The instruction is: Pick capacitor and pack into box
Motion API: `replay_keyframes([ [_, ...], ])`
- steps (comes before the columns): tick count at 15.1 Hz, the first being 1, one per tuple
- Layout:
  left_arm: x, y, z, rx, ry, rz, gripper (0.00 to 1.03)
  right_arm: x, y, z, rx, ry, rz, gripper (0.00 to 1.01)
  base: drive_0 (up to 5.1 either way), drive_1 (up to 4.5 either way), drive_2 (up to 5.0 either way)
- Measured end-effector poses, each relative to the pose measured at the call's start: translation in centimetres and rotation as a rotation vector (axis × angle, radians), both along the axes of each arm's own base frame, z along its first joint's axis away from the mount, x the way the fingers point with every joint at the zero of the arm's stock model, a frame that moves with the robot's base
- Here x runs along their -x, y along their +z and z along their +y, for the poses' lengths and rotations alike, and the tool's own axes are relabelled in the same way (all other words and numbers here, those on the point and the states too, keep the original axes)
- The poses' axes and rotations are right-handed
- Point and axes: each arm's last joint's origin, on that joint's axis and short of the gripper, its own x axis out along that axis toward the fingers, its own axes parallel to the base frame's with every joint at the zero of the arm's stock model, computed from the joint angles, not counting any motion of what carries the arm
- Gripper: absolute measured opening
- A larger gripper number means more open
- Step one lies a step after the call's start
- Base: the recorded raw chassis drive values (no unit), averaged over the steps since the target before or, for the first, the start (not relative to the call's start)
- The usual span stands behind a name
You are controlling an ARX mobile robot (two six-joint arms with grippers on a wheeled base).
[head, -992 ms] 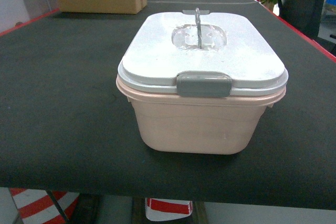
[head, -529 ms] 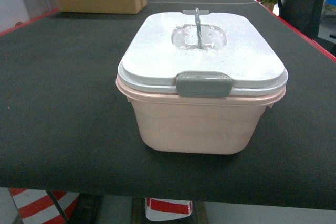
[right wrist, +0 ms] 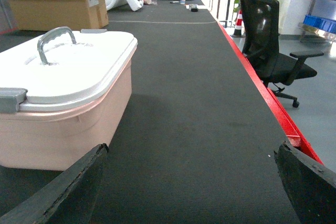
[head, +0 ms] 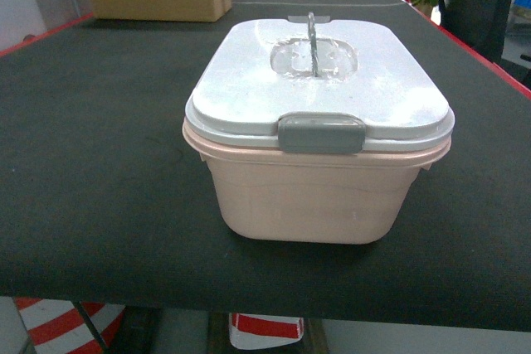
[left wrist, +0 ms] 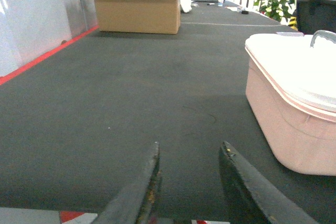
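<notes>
Left gripper: two dark grey, blade-like tapered fingers, matte; inner edge of one shows scuffed, yellowish-brown wear specks. Right gripper: two broader black fingers with a rough, grainy surface and chipped-looking edges. No cables, screws or markings visible

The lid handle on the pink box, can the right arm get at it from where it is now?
Probably yes. The right gripper is open beside the box, with bare mat between, and the handle stands upright on the lid with nothing over it.
</notes>
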Motion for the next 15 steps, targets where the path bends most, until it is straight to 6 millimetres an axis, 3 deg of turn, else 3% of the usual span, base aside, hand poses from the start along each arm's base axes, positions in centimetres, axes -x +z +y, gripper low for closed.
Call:
replay_keyframes([
  [5,0.0,0.0,0.0,0.0,0.0,0.0,0.94,0.0,0.0,0.0,0.0,0.0,0.0,0.98,0.0,0.0,0.0],
  [6,0.0,0.0,0.0,0.0,0.0,0.0,0.99,0.0,0.0,0.0,0.0,0.0,0.0,0.98,0.0,0.0,0.0],
  [15,0.0,0.0,0.0,0.0,0.0,0.0,0.98,0.0,0.0,0.0,0.0,0.0,0.0,0.98,0.0,0.0,0.0],
])
